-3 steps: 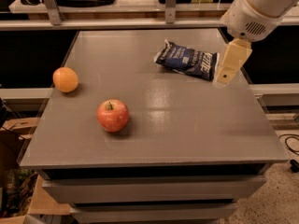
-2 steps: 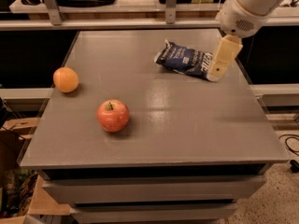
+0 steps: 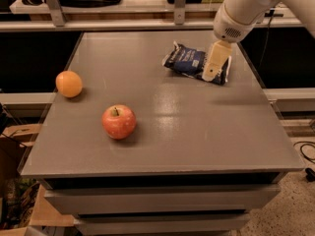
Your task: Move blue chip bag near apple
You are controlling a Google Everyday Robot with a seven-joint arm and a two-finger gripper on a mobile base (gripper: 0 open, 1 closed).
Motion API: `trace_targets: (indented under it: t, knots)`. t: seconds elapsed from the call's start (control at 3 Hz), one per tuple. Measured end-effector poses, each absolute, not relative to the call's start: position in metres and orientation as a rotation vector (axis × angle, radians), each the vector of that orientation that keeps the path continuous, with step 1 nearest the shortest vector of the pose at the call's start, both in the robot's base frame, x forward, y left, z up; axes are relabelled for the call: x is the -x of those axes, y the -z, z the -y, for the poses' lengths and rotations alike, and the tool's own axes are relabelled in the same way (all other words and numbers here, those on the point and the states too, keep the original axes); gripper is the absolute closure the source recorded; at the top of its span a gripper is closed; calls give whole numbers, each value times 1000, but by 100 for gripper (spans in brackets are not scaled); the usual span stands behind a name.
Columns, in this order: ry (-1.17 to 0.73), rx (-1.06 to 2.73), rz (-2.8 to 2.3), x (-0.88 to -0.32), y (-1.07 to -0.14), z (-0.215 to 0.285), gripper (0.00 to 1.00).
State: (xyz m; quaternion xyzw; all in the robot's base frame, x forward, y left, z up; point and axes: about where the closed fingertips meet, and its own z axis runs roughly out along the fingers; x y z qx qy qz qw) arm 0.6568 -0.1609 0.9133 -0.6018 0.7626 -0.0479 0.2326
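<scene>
The blue chip bag (image 3: 189, 61) lies crinkled on the grey table at the back right. The red apple (image 3: 119, 122) stands at the front left of the table, far from the bag. My gripper (image 3: 213, 71) hangs from the white arm at the upper right, its pale fingers pointing down over the right part of the bag and hiding that part.
An orange (image 3: 68, 84) sits near the table's left edge (image 3: 54, 102). A shelf rail with metal posts (image 3: 53, 4) runs behind the table. The floor and a cable (image 3: 305, 154) lie to the right, cardboard boxes (image 3: 12, 132) to the left.
My gripper has moved left and toward the back, from beside the bag's right edge to over the bag. The bag, apple and orange have not moved.
</scene>
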Motion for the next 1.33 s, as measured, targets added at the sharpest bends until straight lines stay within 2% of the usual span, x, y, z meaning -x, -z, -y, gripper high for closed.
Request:
trace_targets:
  t: [0.67, 1.0, 1.33]
  knots:
    - [87, 1627, -2136, -689, -869, 165, 0]
    - [73, 1620, -2148, -695, -860, 169, 17]
    - [71, 1619, -2145, -699, -861, 171, 41]
